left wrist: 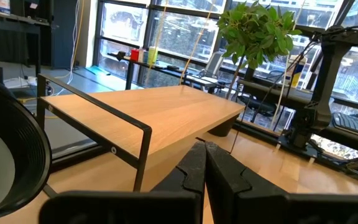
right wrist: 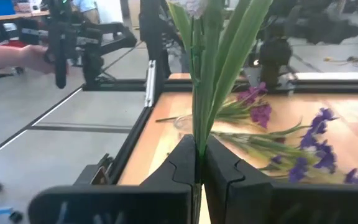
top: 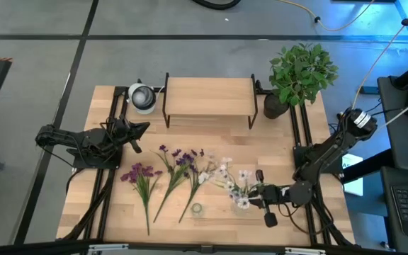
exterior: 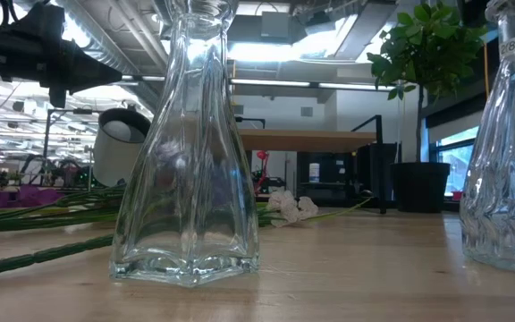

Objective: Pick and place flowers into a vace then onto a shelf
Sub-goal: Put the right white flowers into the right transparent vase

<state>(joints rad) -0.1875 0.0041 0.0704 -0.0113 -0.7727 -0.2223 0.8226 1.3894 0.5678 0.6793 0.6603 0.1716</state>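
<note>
- Flowers are spread over the table (top: 119, 219): three purple-blossomed stems (top: 170, 170) lie side by side well to the left of the right end effector (top: 258, 190), with blossoms toward the shelf and stalks toward the near edge.
- A white-blossomed spray (top: 234, 185) is seen just beside the right end effector in the high view.
- In the right wrist view, a green stalk (right wrist: 205, 74) is clamped between the right end effector's (right wrist: 197, 168) closed fingers (right wrist: 180, 163) and rises straight up from them; purple blossoms (right wrist: 257, 111) lie on the table beyond.
- A clear glass vase (top: 197, 209) stands upright near the table's front edge, to the left of the right end effector and apart from it; in the low view the vase (exterior: 188, 152) is seen with nothing in it.
- A second glass vessel (exterior: 512, 152) is partly seen at the edge of the low view.
- The shelf (top: 210, 97) stands at the back of the table, well beyond the right end effector.
- The left end effector (top: 134, 138) is held over the table's left side, just off the shelf's left end; its fingers (left wrist: 191, 171) are pressed together on nothing, with the shelf top (left wrist: 166, 112) straight ahead.
- A potted plant (top: 299, 74) stands at the back right corner, beside the shelf.
- A round white lamp-like object (top: 142, 97) sits just beyond the left end effector, beside the shelf.
- A person's hand (right wrist: 33, 57) is seen beyond the table in the right wrist view.
</note>
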